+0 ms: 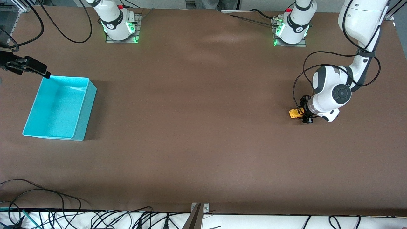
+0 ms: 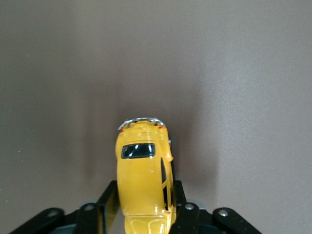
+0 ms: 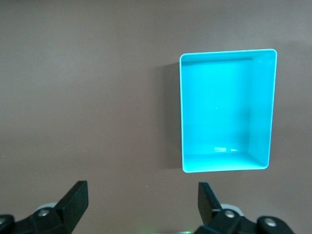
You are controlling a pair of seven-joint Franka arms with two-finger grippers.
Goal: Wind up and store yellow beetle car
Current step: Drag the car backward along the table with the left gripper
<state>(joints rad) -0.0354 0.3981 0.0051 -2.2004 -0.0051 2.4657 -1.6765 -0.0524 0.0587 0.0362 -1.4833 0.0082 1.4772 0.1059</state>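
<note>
Near the left arm's end of the table (image 1: 203, 143), the left gripper (image 1: 304, 111) pinches the yellow beetle car (image 2: 143, 183) across its flanks; it looks light, rigid and glossy, likely slippery. The right gripper (image 3: 141, 204) waits spread beside the turquoise bin (image 3: 264, 107).

A turquoise bin (image 1: 85, 111) sits open-topped and upright on the brown table (image 1: 203, 127), close by the right gripper (image 1: 47, 75), whose tip shows at the bin's corner farthest from the front camera. Nothing lies inside the bin. Well apart from that gripper, black cables (image 1: 95, 219) tangle along the table's near edge beside a small metal bracket (image 1: 199, 208).
</note>
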